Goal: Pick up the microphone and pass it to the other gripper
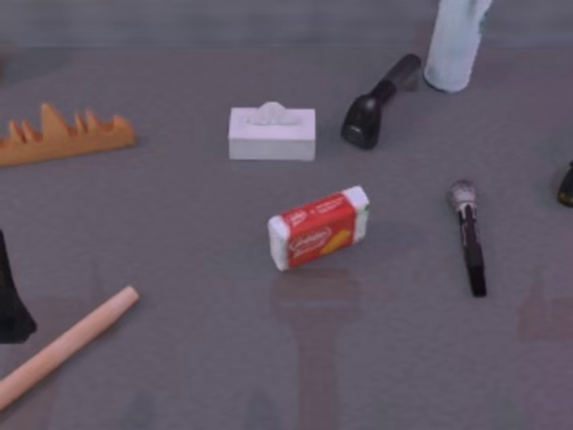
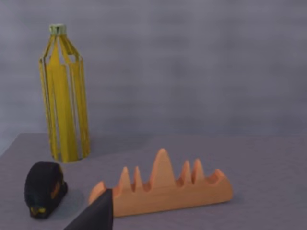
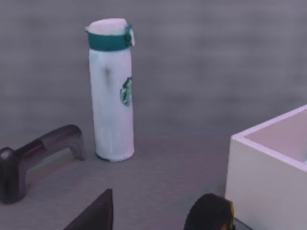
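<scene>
The microphone (image 1: 467, 237) lies flat on the table at the right, silver mesh head toward the back and thin black handle toward the front. No gripper touches it. My left gripper (image 1: 11, 309) is parked at the table's left edge, far from the microphone. In the left wrist view only one dark finger (image 2: 98, 213) shows, with the orange rack beside it. My right gripper is outside the top view. The right wrist view shows one of its fingers (image 3: 98, 213) over bare table with nothing held. The microphone is in neither wrist view.
A red-and-white box (image 1: 319, 227) sits mid-table, a white tissue box (image 1: 272, 133) behind it. A black scanner (image 1: 376, 103) and white bottle (image 1: 455, 40) stand at the back right. An orange rack (image 1: 63, 136) and wooden rolling pin (image 1: 63, 345) lie left. A black-and-yellow tape measure (image 1: 566, 184) sits at the right edge.
</scene>
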